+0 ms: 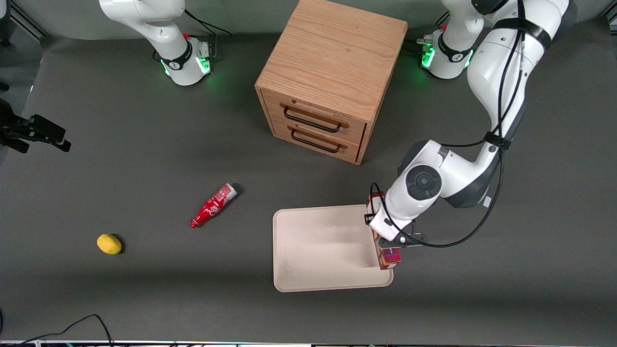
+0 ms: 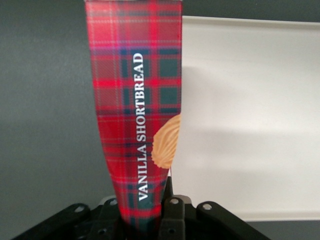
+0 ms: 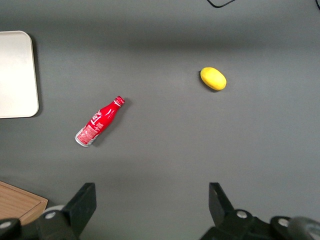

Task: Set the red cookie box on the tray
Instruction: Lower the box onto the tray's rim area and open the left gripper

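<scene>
1. A yellow lemon [image 1: 109, 244] lies on the grey bench [image 1: 144, 144] toward the parked arm's end, near the front camera.
2. A small red bottle [image 1: 212, 206] with a silver base lies on its side on the bench, between the lemon and the tray, a little farther from the front camera than the lemon.
3. A wooden cabinet [image 1: 332, 72] with two drawers and dark handles stands in the middle of the bench, farther from the front camera than the tray.
4. The tray [image 1: 313, 250] is a flat cream rectangle with a low rim, lying on the bench in front of the cabinet and nearer the front camera.
5. The red cookie box [image 1: 388, 258] is a long tartan carton marked "VANILLA SHORTBREAD" with a cookie picture. It sits over the tray's edge toward the working arm's end, running along that edge; part of it lies over the tray, part over the bench beside it. Whether it rests on the tray or hangs above it cannot be told.
6. The claw [image 1: 391, 241] is pinching the red cookie box [image 2: 137, 115] near its middle, its black fingers [image 2: 172, 212] pressed against the carton's sides in the wrist view.
7. The working arm [image 1: 496, 82] reaches down from its base to the tray's edge.
</scene>
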Controlling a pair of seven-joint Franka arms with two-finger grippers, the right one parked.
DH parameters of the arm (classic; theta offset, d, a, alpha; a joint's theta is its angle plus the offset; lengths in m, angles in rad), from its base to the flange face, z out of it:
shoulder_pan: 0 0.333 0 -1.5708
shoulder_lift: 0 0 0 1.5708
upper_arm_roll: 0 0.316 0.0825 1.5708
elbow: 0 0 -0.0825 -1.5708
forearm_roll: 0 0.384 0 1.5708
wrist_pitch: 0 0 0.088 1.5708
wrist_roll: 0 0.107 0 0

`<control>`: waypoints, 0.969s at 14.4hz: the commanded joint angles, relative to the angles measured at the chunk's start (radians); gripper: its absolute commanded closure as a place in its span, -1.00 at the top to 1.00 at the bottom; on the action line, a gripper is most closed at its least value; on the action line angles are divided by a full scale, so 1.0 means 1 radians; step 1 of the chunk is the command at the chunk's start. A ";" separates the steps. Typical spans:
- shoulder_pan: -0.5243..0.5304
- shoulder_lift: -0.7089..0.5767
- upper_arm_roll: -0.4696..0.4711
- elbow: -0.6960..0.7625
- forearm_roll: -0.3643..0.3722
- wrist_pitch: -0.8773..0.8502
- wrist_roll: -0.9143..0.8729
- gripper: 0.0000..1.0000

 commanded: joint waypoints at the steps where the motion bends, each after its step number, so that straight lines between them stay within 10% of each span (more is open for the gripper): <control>1: -0.010 0.009 0.004 -0.006 0.054 0.033 -0.025 -1.00; 9: -0.019 0.038 0.009 -0.006 0.085 0.055 -0.052 -0.91; 12: -0.018 0.041 0.009 -0.006 0.099 0.059 -0.054 1.00; 14: -0.016 0.037 0.009 -0.006 0.099 0.058 -0.055 1.00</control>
